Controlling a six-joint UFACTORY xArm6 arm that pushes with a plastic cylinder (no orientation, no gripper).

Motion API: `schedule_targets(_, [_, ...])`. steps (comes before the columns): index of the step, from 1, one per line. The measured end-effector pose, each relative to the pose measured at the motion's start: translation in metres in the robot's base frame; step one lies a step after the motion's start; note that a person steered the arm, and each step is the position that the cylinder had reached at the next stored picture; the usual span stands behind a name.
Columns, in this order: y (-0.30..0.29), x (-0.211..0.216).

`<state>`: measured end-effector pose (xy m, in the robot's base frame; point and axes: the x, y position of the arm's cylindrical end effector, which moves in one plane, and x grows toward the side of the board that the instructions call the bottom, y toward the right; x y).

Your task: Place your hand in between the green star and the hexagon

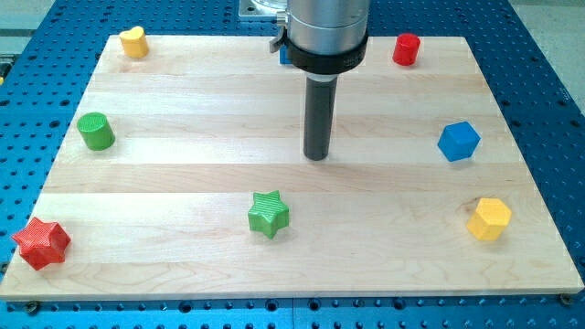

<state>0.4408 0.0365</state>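
Note:
The green star lies at the view's lower middle of the wooden board. The yellow hexagon lies near the board's lower right edge. My tip stands on the board's middle, above and a little right of the green star, and far left of and above the yellow hexagon. It touches no block.
A blue block sits at the right. A red cylinder is at the top right, a yellow heart at the top left, a green cylinder at the left, a red star at the bottom left corner.

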Motion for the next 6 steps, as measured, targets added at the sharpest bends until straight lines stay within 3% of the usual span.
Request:
schedule_targets(2, [-0.010, -0.022])
schedule_targets(5, [0.060, 0.035])
schedule_targets(6, [0.083, 0.073])
